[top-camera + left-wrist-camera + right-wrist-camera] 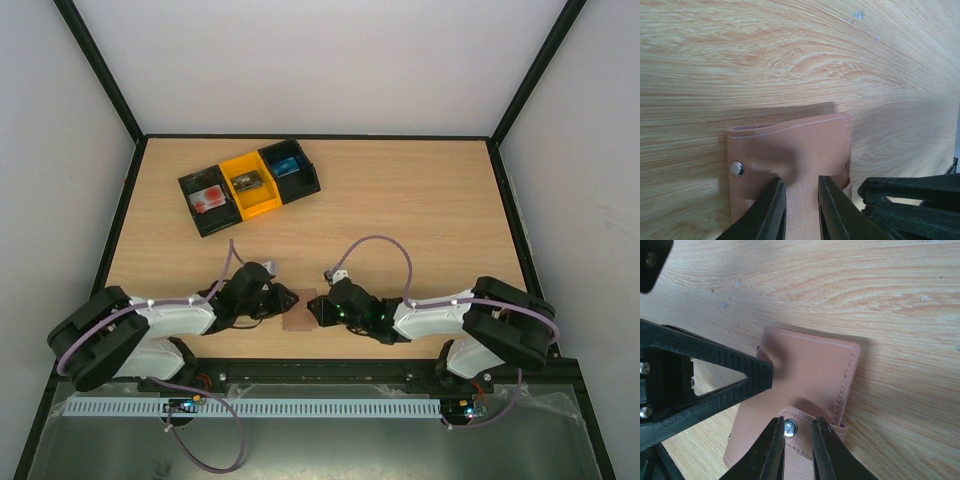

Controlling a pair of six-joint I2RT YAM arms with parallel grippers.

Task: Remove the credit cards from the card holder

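The brown card holder [300, 312] lies flat and folded shut on the wooden table between my two grippers; no cards show. In the left wrist view the holder [800, 145] has a metal stud [736, 168] at its left edge. My left gripper [800, 195] [283, 300] has its jaws a narrow gap apart, tips on or just above the holder's far half. In the right wrist view the holder [815, 370] has a strap with a metal snap [790, 427]. My right gripper [792, 435] [322, 308] is narrowly open with its tips either side of the snap. A left finger [730, 375] is over the holder's face, in from its far-left corner.
A row of three bins stands at the back left: a black one with something red [208, 200], a yellow one [250, 183], and a black one with something blue [290, 168]. The right gripper's body [910, 192] sits close beside my left fingers.
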